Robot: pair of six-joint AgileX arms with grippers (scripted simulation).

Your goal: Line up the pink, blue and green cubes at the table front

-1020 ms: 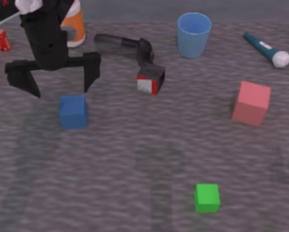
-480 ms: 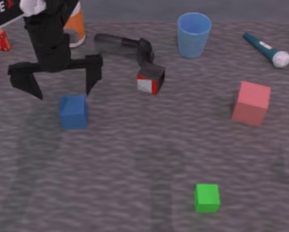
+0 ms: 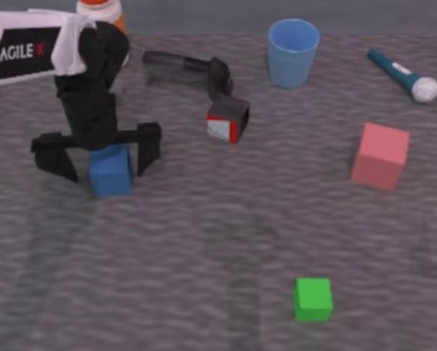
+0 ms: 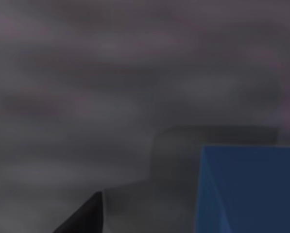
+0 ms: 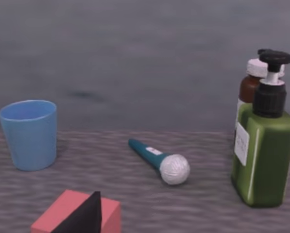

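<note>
Top view: the left gripper (image 3: 97,155) hangs with jaws spread wide either side of the blue cube (image 3: 110,170), near the bench's (image 3: 203,241) left edge. The pink cube (image 3: 380,156) sits toward the right edge, the green cube (image 3: 313,298) near the front.

Left wrist view: the blue cube (image 4: 249,189) fills one corner, close up.

Right wrist view: the pink cube (image 5: 62,216) lies beside a dark fingertip; whether those jaws are open cannot be told.

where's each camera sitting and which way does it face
Top: above the table, looking down; left gripper open astride the blue cube.
Left wrist: low over the table, facing the blue cube; one fingertip shows.
Right wrist: low, facing pink cube, cup; one fingertip.
Shared: blue cube; pink cube, cup.
</note>
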